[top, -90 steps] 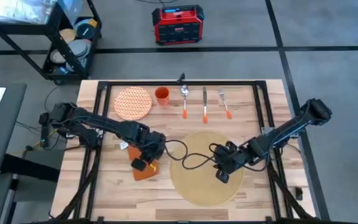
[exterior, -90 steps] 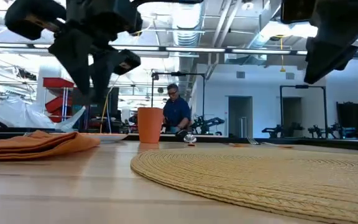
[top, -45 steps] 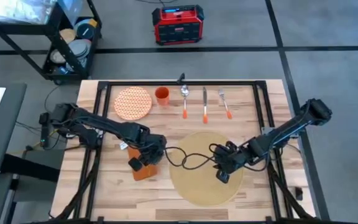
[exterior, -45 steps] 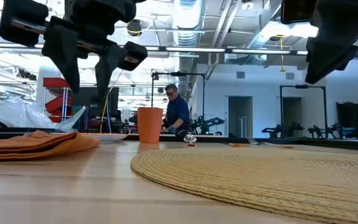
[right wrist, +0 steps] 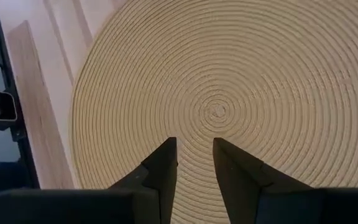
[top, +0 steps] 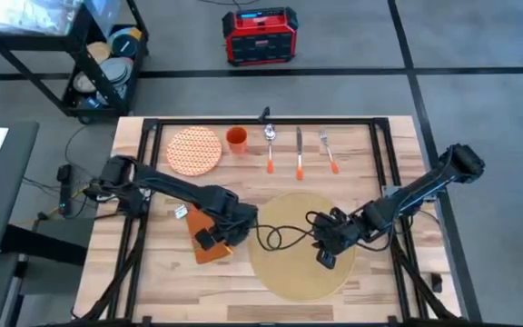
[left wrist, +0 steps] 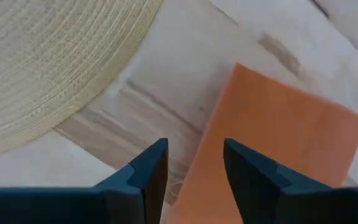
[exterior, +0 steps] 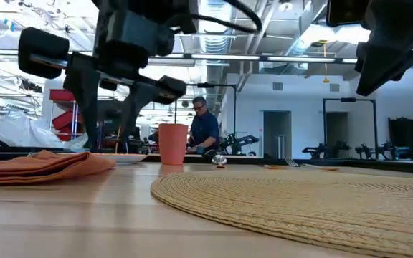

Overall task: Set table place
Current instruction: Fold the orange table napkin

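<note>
Since the frames a moment back, my left arm has swung its wrist toward the placemat side, carrying the left gripper (top: 214, 238) over the inner edge of the orange napkin (top: 209, 242); the right arm has not budged. From the left wrist camera the two fingers (left wrist: 145, 174) stand apart with nothing between them, straddling the napkin's long edge, bare wood of the table (top: 152, 263) showing on one side and orange cloth on the other. The round tan placemat (top: 300, 243) lies at the near middle of the table, just beside the napkin but not touching it.

My reading is that the napkin is the piece to grasp. To take it well I would drop straight down, keep one finger on the cloth and one on the wood, and pinch at the edge so that a fold rises between the pads instead of the cloth sliding away. The cable loop trailing over the mat needs watching.

In the top view the left arm reaches out long and low from the table's left edge, wrist bent down above the napkin. The right arm comes in from the right edge, and the right gripper (right wrist: 194, 163) hangs over the mat's centre, fingers slightly parted and empty. Plate (top: 194, 150), cup (top: 236, 139), spoon (top: 269, 145), knife (top: 299, 151) and fork (top: 328, 151) wait along the far edge.
</note>
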